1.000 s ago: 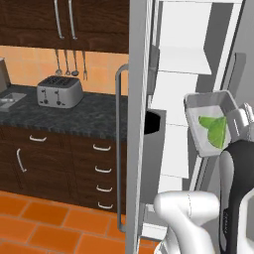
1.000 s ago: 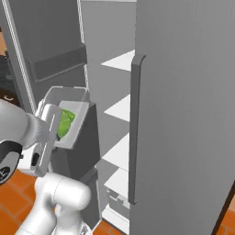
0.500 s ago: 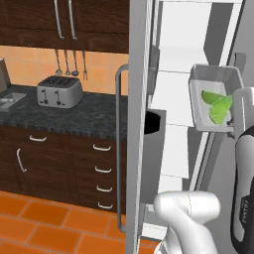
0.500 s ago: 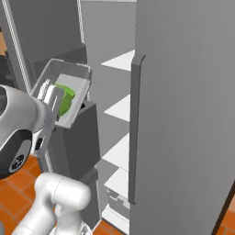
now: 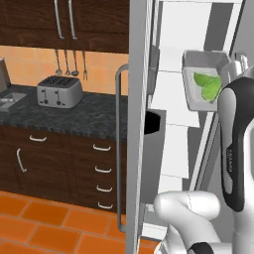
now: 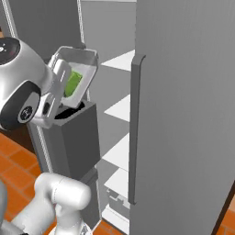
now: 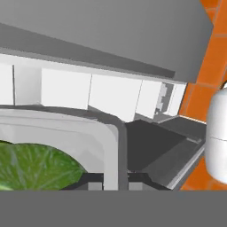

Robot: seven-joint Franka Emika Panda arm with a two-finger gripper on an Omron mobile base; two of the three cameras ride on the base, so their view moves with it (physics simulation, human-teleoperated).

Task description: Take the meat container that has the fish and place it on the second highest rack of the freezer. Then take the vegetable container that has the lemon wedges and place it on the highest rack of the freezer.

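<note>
1. Fingers mostly cut off at the hand view's edge; closed on the vegetable container rim.
2. Lemon wedges partly hidden by the container wall.
3. Container held tilted, high before the open freezer shelves.
4. Since earlier frame: container raised.

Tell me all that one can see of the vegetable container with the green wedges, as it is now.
The vegetable container is a shallow grey rectangular tray with sloped walls and rounded corners, matte like plastic. It is held in the air in front of the open freezer, strongly tilted, so its inside faces both base cameras. The bright green lemon wedges lie against its lower side. The gripper is shut on its rim at one corner; nothing else touches it.
</note>
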